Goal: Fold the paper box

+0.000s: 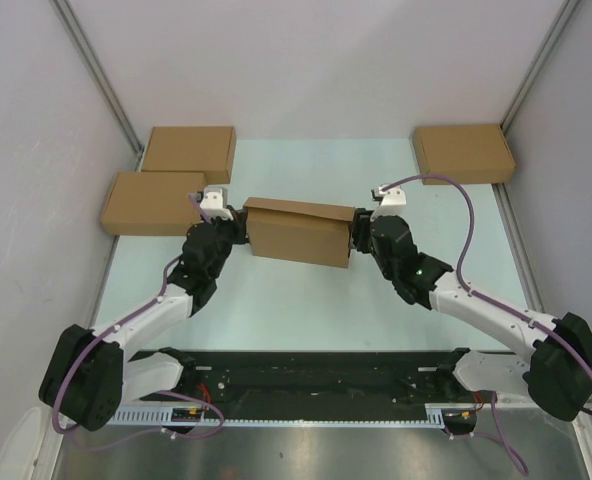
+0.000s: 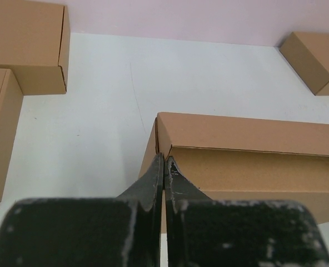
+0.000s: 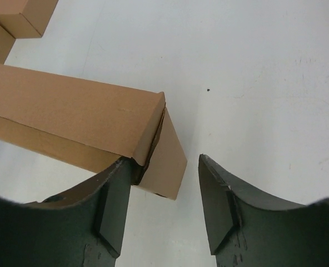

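The left gripper (image 2: 164, 161) is clenched shut, its tips pressed against the left end of the paper box (image 1: 298, 235). The right gripper (image 3: 165, 160) is released, with its jaws apart at the box's right end and one finger (image 3: 117, 189) touching a loose end flap that juts between them. The paper box, folded into a long closed shape whose inside cannot be seen, sits mid-worktop (image 1: 306, 310) between the arms, with three smaller cardboard boxes well apart from it: two at the far left (image 1: 188, 152) (image 1: 151, 202) and one at the far right (image 1: 464, 152).

Robot lab cell: white panel walls (image 1: 316, 60)
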